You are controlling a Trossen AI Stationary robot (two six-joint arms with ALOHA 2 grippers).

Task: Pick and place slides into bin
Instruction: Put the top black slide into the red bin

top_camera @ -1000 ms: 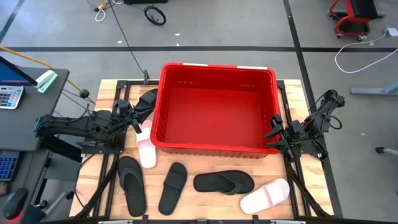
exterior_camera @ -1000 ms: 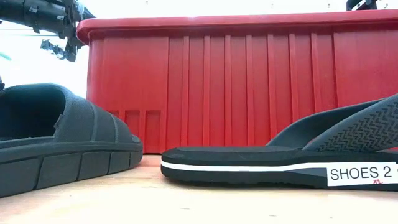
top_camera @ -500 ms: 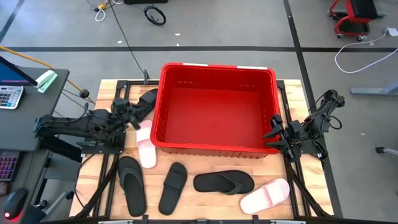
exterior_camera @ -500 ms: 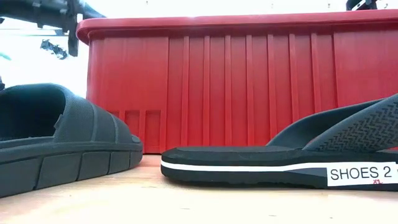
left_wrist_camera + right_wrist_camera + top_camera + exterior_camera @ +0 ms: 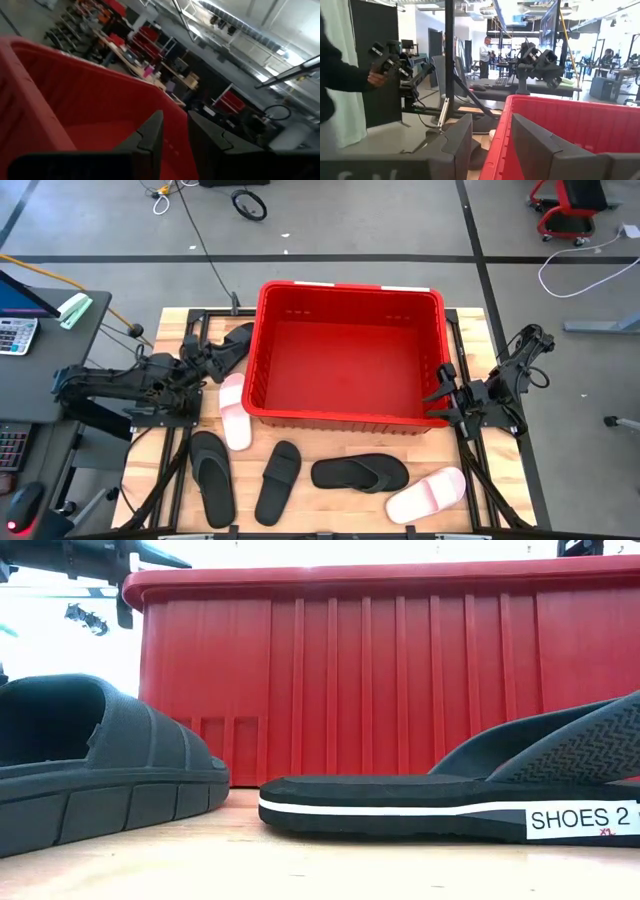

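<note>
The red bin (image 5: 350, 355) stands at the table's middle with nothing inside. A black slide (image 5: 237, 340) and a pale pink slide (image 5: 235, 410) lie flat along its left wall. In front of it lie two black slides (image 5: 212, 477) (image 5: 278, 480), a black thong slide (image 5: 360, 473) and a second pink slide (image 5: 427, 493). My left gripper (image 5: 222, 355) (image 5: 175, 132) hovers above the far-left black slide, pointing level at the bin's left wall, open by a narrow gap. My right gripper (image 5: 438, 385) (image 5: 492, 135) stands open by the bin's right rim.
The bin's tall ribbed wall (image 5: 400, 680) rises behind the near slides (image 5: 100, 760) (image 5: 450, 800). Bare wood lies between the slides at the table's front. Beyond the table a person's sleeve (image 5: 335, 65) and a hand-held device (image 5: 387, 60) show; a desk (image 5: 40, 330) stands to the left.
My left gripper has risen a little and rolled about its own axis. Its fingers, which hung tilted beside the bin's rim, now point level at the rim. The slides and the bin have stayed put.
</note>
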